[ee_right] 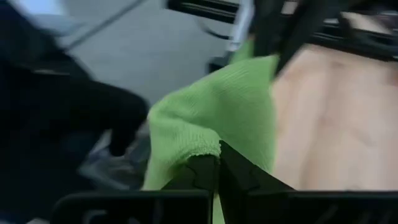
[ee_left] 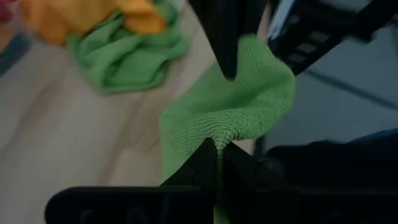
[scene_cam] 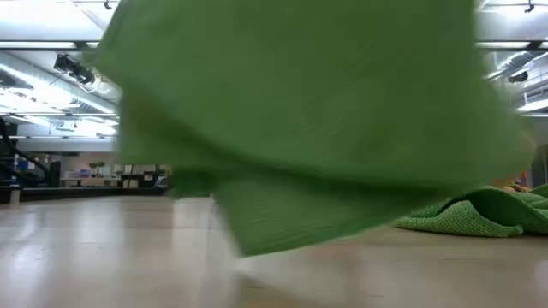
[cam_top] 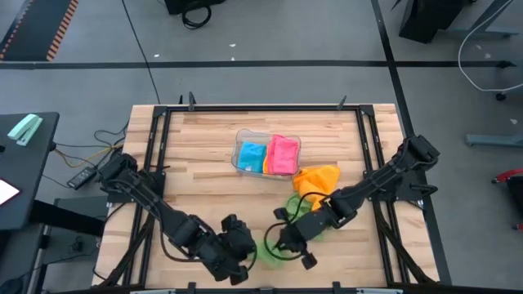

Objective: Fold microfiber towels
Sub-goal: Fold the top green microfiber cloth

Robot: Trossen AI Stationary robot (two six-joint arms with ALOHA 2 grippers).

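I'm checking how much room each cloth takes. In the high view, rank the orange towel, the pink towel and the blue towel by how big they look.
1. orange towel, loosely heaped on the table, largest.
2. pink towel, folded in the clear tray.
3. blue towel, folded beside it, slightly smaller; those two look close.

Towel held up at the table's near edge point(cam_top: 265, 250): plain bright green, no pattern; second green towel point(cam_top: 301, 206) beneath an orange one point(cam_top: 319, 179). Clear tray point(cam_top: 242, 137) holds blue point(cam_top: 252, 155) and pink point(cam_top: 283, 154) towels. Table point(cam_top: 204, 180) pale striped wood, arms apparently black.
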